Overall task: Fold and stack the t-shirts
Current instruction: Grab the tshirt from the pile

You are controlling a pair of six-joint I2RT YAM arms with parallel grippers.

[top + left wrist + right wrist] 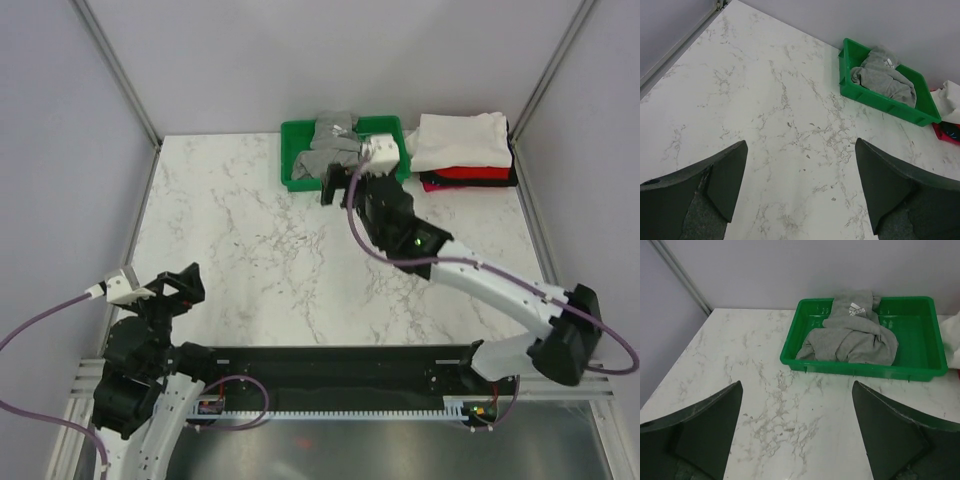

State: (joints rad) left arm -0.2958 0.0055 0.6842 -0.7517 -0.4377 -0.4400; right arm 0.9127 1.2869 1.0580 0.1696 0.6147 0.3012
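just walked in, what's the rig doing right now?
The right arm is stretched out toward the green tray, where a grey t-shirt lies crumpled. The right pincer is open, short of the tray, and holds nothing. The left pincer is open too, over the marble table near its own base. Beside the tray sits a folded stack, white on top with red beneath. The grey t-shirt is not yet picked up or folded.

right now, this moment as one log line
grey shirt crumpled in green tray | folded stack beside tray | right fingers open before tray | left fingers open near base
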